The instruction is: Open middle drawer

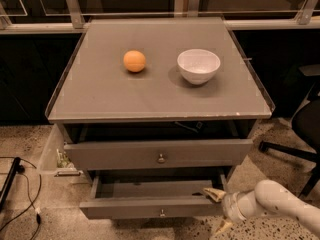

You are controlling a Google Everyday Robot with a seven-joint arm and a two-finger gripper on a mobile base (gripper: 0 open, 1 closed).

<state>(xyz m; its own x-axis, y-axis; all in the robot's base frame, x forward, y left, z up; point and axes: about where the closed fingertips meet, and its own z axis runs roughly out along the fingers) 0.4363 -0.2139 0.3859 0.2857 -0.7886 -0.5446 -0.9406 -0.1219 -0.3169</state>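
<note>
The middle drawer is the lower of the two grey fronts in view and has a small round knob. It is pulled out well past the drawer above it. My gripper is at the right end of its front, reaching in from the lower right. Its tan fingers are spread. One lies on the front's top edge inside the drawer, and the other hangs below and in front of it. The drawer looks empty inside.
The taller drawer above is slightly out. An orange and a white bowl sit on the cabinet top. A black office chair stands on the right. Cables lie on the floor at the left.
</note>
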